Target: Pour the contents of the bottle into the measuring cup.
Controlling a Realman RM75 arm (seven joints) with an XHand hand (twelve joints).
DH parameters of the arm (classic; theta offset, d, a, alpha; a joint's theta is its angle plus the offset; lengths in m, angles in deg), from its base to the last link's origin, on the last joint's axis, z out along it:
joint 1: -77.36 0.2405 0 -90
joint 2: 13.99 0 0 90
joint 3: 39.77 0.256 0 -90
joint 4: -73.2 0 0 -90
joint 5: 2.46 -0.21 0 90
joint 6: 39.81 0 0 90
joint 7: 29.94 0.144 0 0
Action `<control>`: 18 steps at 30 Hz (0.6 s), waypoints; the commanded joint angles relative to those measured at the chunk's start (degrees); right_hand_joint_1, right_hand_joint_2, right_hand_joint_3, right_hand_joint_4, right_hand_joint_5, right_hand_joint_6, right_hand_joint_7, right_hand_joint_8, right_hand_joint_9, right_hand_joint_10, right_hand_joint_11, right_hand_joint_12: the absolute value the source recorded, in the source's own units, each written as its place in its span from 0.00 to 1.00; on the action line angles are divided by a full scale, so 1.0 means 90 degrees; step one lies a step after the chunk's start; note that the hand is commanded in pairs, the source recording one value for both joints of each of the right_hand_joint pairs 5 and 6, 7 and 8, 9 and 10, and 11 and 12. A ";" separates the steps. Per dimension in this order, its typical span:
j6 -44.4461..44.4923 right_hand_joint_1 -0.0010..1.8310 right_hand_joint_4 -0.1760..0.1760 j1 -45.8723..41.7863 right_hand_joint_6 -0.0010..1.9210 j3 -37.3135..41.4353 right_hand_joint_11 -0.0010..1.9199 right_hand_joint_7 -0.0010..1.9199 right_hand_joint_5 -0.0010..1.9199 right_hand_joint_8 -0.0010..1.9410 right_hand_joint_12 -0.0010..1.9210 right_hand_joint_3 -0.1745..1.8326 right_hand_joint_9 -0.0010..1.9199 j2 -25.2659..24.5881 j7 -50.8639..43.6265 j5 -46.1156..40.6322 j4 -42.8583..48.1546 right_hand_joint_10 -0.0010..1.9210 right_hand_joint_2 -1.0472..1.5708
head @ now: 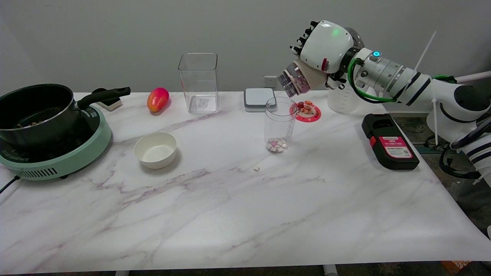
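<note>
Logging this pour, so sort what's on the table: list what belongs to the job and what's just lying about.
In the job: right hand, bottle tilted in it, measuring cup with some pieces inside.

Lying about: pot on cooker, white bowl, mango, square clear container, black box, stray piece.

Tilted bottle (296, 81) above upright measuring cup (280, 124).
</note>
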 commanded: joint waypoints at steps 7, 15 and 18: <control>-0.0059 0.70 0.50 -0.0206 1.00 0.0117 0.75 0.98 1.00 0.97 0.75 0.29 0.86 0.0020 0.0020 0.0303 0.0161 0.86 0.95; -0.0129 0.70 0.50 -0.0303 1.00 0.0117 0.75 0.98 1.00 0.97 0.75 0.29 0.86 0.0020 0.0055 0.0365 0.0249 0.86 0.96; -0.0112 0.70 0.50 -0.0241 1.00 0.0117 0.75 0.98 1.00 0.97 0.75 0.29 0.87 0.0020 0.0055 0.0392 0.0223 0.86 0.96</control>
